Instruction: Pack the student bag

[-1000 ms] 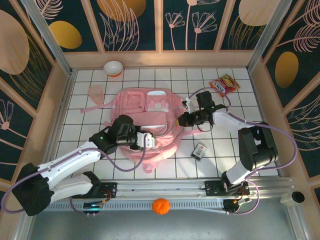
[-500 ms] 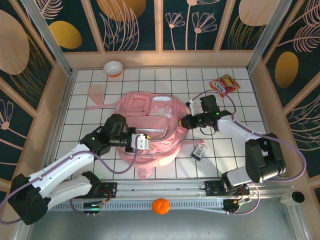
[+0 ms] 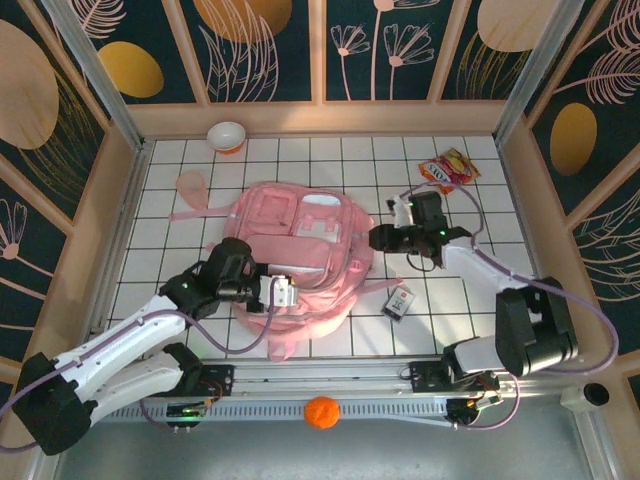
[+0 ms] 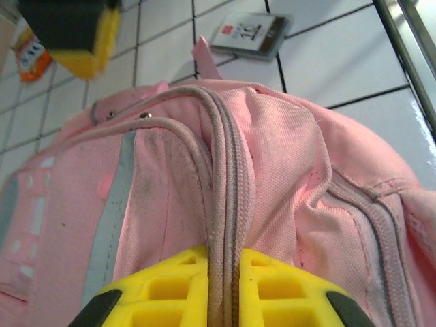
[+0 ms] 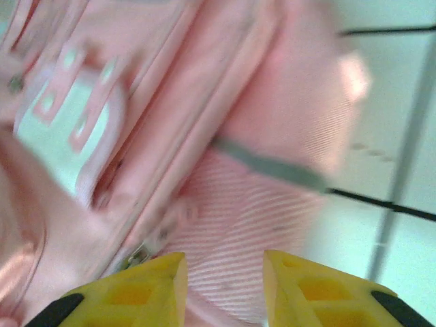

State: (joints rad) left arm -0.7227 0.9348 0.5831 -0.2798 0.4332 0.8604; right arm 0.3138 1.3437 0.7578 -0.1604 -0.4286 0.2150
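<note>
Pink fabric marks the backpack (image 3: 310,250), which lies flat at the middle of the white-tiled bench (image 3: 520,190), pockets facing up and its straps trailing toward 6 o'clock and 10 o'clock.

At the bag's 7 o'clock corner sits the left tool (image 3: 283,293). In the left wrist view its yellow fingers (image 4: 170,286) stand almost together, pinching a raised ridge of zipper piping on the backpack (image 4: 286,157), so the left tool (image 4: 225,262) is closed on the bag.

At the bag's 3 o'clock edge is the right tool (image 3: 378,238). The right wrist view is blurred, but its two yellow fingers (image 5: 136,289) plainly stand apart with a gap between them. The ribbed pink side of the backpack (image 5: 259,204) lies just beyond the right tool (image 5: 225,272), and nothing is clamped.

Farther out from the bag:
- A small black-and-white box (image 3: 399,301) rests on the tiles at 4 o'clock, near the bag but not touching it.
- A translucent pink cup (image 3: 190,184) lies at 10 o'clock, beside a strap.
- A white bowl (image 3: 227,135) stands at 11 o'clock, by the far wall.
- A red and yellow snack packet (image 3: 449,169) lies at 2 o'clock, well apart.
- An orange ball (image 3: 321,412) sits at 6 o'clock, on the metal strip in front of the arm bases.
</note>
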